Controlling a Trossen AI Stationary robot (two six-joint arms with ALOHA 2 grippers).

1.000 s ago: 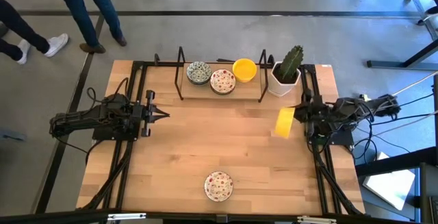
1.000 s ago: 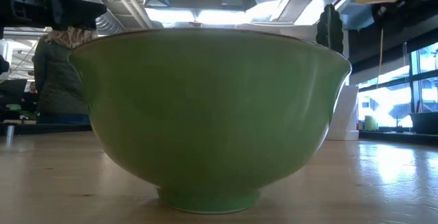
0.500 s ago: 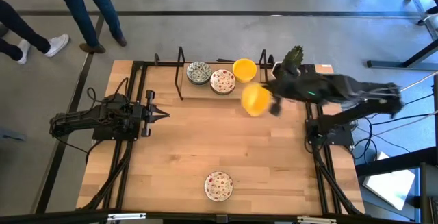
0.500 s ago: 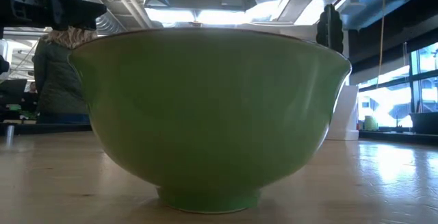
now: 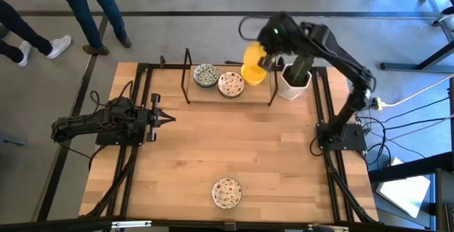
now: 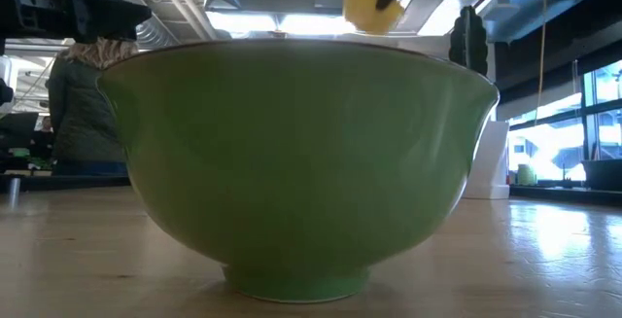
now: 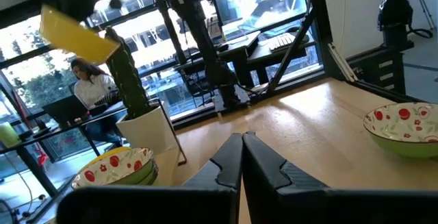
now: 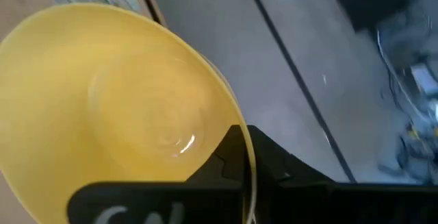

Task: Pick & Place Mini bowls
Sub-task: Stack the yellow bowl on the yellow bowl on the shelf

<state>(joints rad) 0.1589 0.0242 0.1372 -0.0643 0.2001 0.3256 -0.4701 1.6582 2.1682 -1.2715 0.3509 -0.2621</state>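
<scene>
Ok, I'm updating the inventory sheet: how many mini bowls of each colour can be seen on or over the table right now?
Yellow bowls: 2
Red-speckled bowls: 3
Green-blue patterned bowl: 1
Total: 6

Even overhead light, soft shadows; window glare behind green bowl (image 6: 296, 162); right wrist view motion-blurred.

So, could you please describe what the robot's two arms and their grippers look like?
Both arms are dark, nearly black, jointed links with black cables trailing off their bases. The left gripper has two flat, angular black fingers tapering to points; the right gripper has matching matte black fingers, with a white marking on its body.
</scene>
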